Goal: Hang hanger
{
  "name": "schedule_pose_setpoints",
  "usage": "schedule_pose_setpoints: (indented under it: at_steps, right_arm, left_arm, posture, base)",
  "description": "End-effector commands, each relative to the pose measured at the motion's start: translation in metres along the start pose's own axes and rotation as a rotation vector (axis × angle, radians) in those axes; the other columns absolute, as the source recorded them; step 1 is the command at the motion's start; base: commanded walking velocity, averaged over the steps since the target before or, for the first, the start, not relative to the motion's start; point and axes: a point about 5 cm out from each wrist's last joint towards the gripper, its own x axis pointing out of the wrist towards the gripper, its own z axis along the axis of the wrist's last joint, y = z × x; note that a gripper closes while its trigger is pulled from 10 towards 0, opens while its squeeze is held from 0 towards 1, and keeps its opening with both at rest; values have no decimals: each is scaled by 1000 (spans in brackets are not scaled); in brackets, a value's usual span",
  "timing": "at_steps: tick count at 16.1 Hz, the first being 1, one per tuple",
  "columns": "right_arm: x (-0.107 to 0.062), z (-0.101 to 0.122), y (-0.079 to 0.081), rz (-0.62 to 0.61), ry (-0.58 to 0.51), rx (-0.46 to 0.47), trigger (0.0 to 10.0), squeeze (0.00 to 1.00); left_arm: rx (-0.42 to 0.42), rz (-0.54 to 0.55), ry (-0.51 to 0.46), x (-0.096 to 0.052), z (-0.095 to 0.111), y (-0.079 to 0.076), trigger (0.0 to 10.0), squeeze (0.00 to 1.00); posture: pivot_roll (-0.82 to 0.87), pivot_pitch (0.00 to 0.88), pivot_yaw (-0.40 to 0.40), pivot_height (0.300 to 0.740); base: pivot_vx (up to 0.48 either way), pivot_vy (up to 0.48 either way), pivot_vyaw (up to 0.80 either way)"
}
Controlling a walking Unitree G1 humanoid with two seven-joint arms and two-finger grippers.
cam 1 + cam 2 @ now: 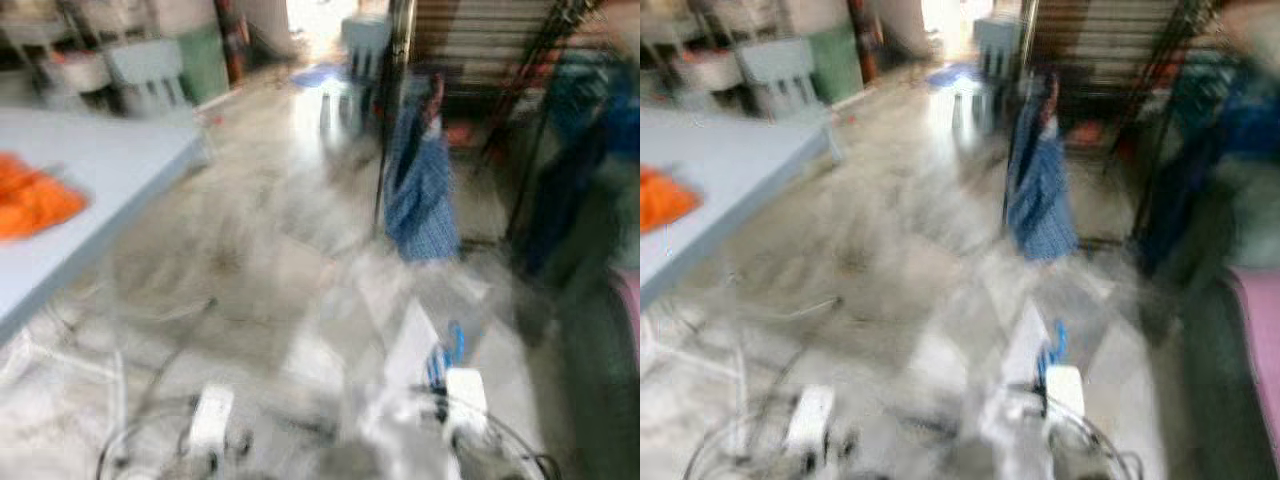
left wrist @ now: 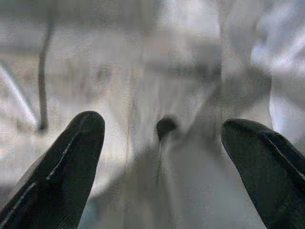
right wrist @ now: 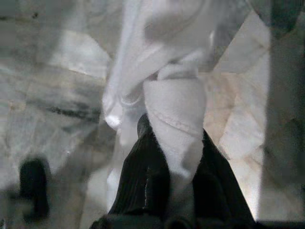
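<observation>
- Marble-patterned floor fills the middle ground, pale and glossy; both eye views are blurred, consistent with the robot walking.
- Dark metal garment rack stands ahead and to the robot's right, with a blue checked garment hanging from it and darker clothing further right.
- Pale counter lies to the robot's left, carrying an orange cloth; it is well apart from the rack, and open floor runs between them.
- Right gripper: fingers closed together, clamped on a fold of white fabric that trails away from the fingertips. In the eye view the white garment rises from this arm with something blue at its top, possibly part of the hanger; blur prevents certainty.
- Left gripper: fingers spread apart, nothing between them, blurred floor beyond.
- Key relation: the rack lies forward and slightly right of the right gripper, so the loaded arm is the nearer one.
- Judgement: approach phase; the load must be carried forward and lifted to the rail, which lies above the frame.
- Clearance: floor ahead appears open; the hung garments crowd the rack, and the thin cables near the robot's left are those of its own arm.
</observation>
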Motion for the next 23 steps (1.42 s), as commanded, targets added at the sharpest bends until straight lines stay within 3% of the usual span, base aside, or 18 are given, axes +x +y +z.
schedule_pose_setpoints:
  at_steps: [1, 6, 7, 9, 11, 12, 17, 23]
  right_arm:
    - [2, 11, 1, -6, -35, 1, 10000, 0]
    - [1, 5, -7, -23, -16, -22, 10000, 0]
    - [1, 4, -8, -26, -14, -22, 10000, 0]
    - [1, 5, -11, -17, -12, 16, 10000, 0]
    - [2, 8, -7, 14, -9, 14, 10000, 0]
    - [2, 10, -2, 50, -8, -35, 10000, 0]
    - [3, 14, 16, 107, -4, -118, 10000, 0]
    - [2, 8, 15, 88, 17, -81, 10000, 0]
  left_arm:
    - [18, 18, -37, 1, 14, 7, 10000, 0]
    - [20, 27, -30, 0, 12, 10, 10000, 0]
    - [-11, 42, -34, 0, 12, 10, 10000, 0]
    - [-176, 122, -58, 1, 18, 17, 10000, 0]
    - [-220, 167, -84, 1, 28, 24, 10000, 0]
    - [-243, 201, -98, 0, 35, 30, 10000, 0]
    - [-236, 232, -100, -1, 39, 41, 10000, 0]
    - [-208, 236, -48, -3, 22, 41, 10000, 0]
  posture:
    - [-61, 0, 32, 740]
    - [-55, 0, 27, 740]
    - [-52, 0, 26, 740]
    - [-45, 0, 21, 740]
    - [-21, 0, 4, 740]
    - [-9, 0, -5, 740]
    - [41, 0, -36, 740]
    - [37, 0, -17, 740]
  base:
    - [-244, 0, 0]
    - [0, 0, 0]
    - [0, 0, 0]
    - [0, 0, 0]
    - [0, 0, 0]
    - [0, 0, 0]
    - [0, 0, 0]
    - [0, 0, 0]
